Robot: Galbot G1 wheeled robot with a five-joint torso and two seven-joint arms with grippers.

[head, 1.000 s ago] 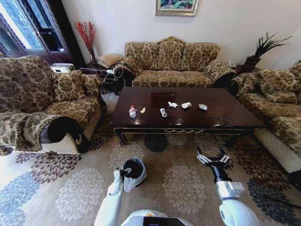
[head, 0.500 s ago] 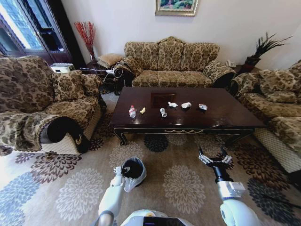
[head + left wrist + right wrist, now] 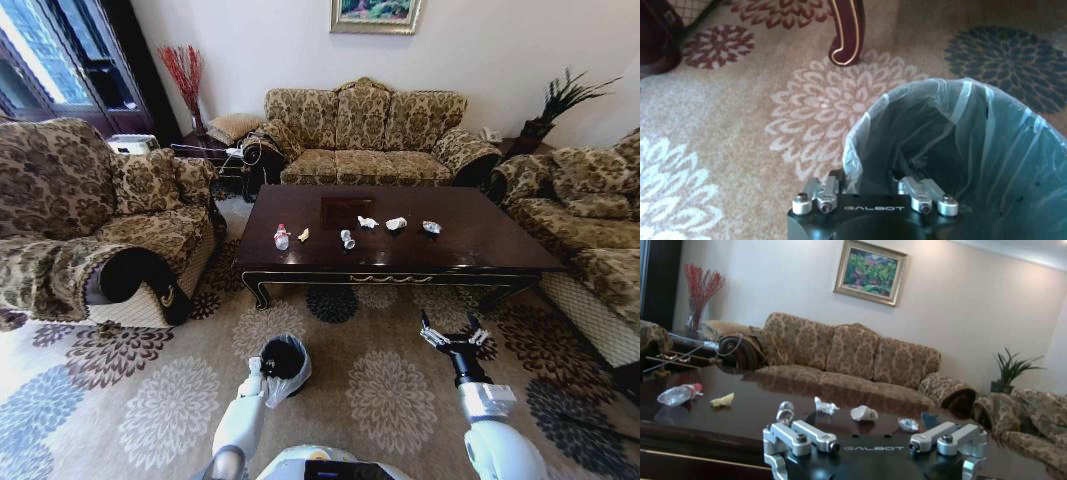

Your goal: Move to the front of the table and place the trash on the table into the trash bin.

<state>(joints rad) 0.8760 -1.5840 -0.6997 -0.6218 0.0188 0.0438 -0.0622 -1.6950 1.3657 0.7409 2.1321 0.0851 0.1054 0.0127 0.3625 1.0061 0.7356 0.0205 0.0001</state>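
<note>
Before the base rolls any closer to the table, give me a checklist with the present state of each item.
1. Left gripper holding the trash bin: not yet, its still open fingers straddle the bagged rim.
2. Right gripper free for picking: ok, fingers spread, nothing between them.
3. Trash on the table: ok, plastic bottle, yellow scrap, crushed can, tissues and wrapper lie in a loose row.
4. Carpet between robot and table free of obstacles: ok.
5. Robot within reach of the trash: not ok, open carpet lies between.
6. Bin ready to take trash: ok, it is lined and its mouth is open.
</note>
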